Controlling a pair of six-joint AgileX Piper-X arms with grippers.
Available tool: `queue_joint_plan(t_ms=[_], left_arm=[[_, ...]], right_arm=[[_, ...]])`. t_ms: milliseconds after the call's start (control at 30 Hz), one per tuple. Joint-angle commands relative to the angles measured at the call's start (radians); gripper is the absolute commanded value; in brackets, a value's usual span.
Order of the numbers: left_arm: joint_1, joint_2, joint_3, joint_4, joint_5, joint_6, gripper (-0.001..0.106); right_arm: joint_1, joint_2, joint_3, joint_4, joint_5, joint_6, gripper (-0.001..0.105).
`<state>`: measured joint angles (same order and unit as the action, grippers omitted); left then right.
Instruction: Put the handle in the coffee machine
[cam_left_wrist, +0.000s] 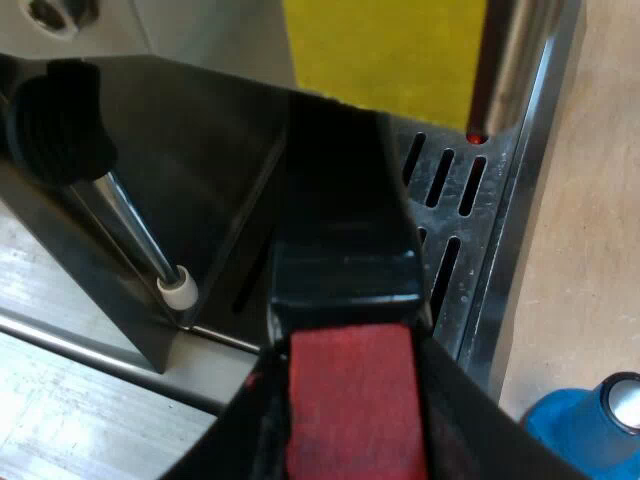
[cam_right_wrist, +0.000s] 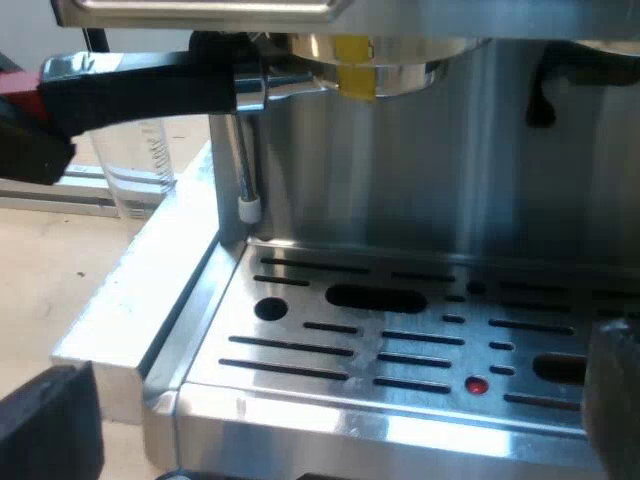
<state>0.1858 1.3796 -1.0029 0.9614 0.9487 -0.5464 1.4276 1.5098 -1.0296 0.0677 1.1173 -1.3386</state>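
Seemingly a lab bench (cam_right_wrist: 60, 280) (aluminium rail (cam_left_wrist: 90, 410), measuring glass (cam_right_wrist: 140, 165)) bearing an espresso machine (cam_right_wrist: 420, 200).

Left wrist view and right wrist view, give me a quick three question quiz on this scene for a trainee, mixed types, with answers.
1. True or false: the left gripper holds the handle at its red end.
2. Where is the holder? A, lying on the table; B, up at the machine's brew head; C, inside a mug.
3. Fill in: the tamper beside the machine is coloured ___.
Key: 1 true; 2 B; 3 blue.
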Motion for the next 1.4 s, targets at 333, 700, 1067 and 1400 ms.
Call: queue_joint_plan(t_ms=[333,700,1067,1400], left_arm=[[0.001,-0.028,-0.014,0.030,0.127,0.030,0.000],[0.001,-0.028,-0.014,0.030,0.127,0.030,0.000],[0.001,-0.028,-0.014,0.030,0.127,0.030,0.000],[0.001,-0.028,-0.014,0.030,0.125,0.030,0.000]], right_arm=[[-0.113,0.051,-0.001,-0.015,-0.006,-0.034,0.103],[-0.208,0.168,-0.001,-0.173,-0.136,-0.034,0.049],[-0.260,0.238,-0.001,-0.320,-0.203,-0.034,0.032],[-0.280,0.281,-0.001,-0.541,-0.203,-0.361,0.038]])
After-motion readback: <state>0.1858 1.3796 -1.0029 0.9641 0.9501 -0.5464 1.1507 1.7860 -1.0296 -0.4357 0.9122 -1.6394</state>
